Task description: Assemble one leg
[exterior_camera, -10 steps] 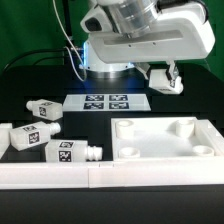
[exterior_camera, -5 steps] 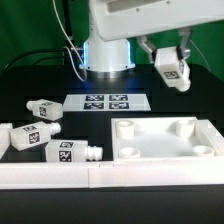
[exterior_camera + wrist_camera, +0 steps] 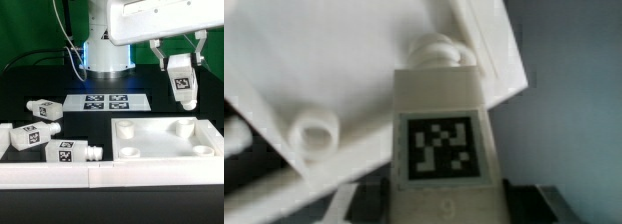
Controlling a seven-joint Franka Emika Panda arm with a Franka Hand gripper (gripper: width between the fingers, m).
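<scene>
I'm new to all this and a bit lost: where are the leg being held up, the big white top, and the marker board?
held leg [image 3: 182, 80], exterior view, on its tagged face.
white top [image 3: 165, 153], exterior view, on its near rim.
marker board [image 3: 107, 101], exterior view, on its middle.

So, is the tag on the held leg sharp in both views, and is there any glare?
Exterior view: evenly lit; the leg in the gripper is small but its tag is clear; the white top is slightly washed out. Wrist view: soft overall; the tag is readable, the top behind it blurred.
</scene>
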